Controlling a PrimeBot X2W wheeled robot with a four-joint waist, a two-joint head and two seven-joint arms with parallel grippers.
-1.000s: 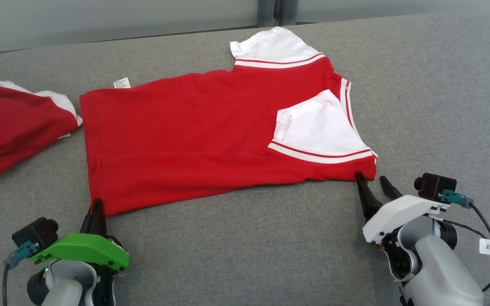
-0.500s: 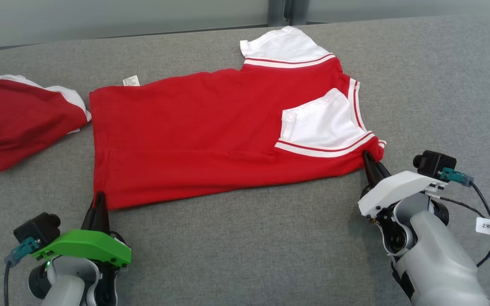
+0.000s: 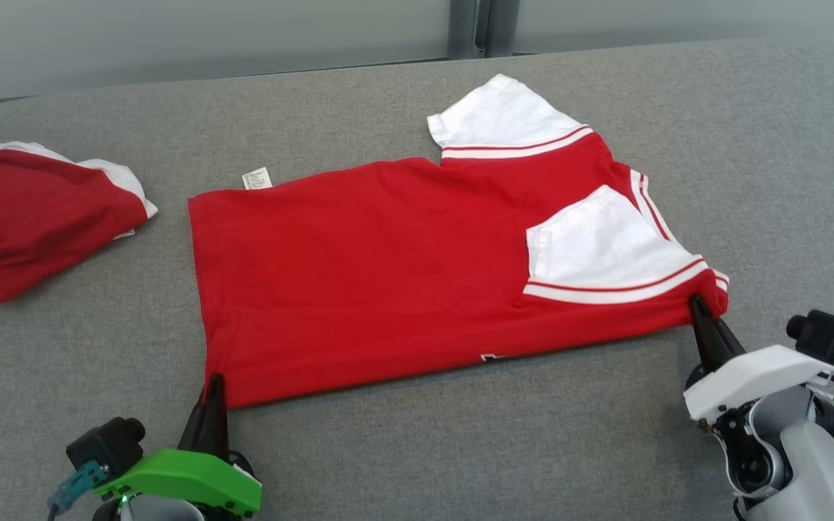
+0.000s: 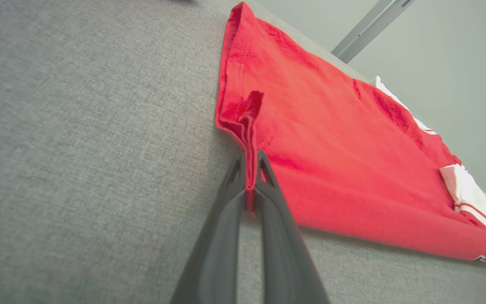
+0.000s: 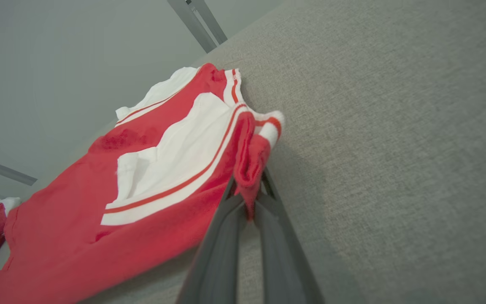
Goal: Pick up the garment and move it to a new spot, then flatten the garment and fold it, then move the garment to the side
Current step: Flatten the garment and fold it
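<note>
Where the grey fabric worktop runs out at far left, a second red garment lies bunched, apart from the rest. Left pincer clenched on the near-left hem corner of the red T-shirt, cloth pinched between its fingers. Shirt spread flat mid-worktop; care label pokes out at the far edge; one white sleeve laid over the body. Right pincer clamped on the near-right shoulder corner.
</note>
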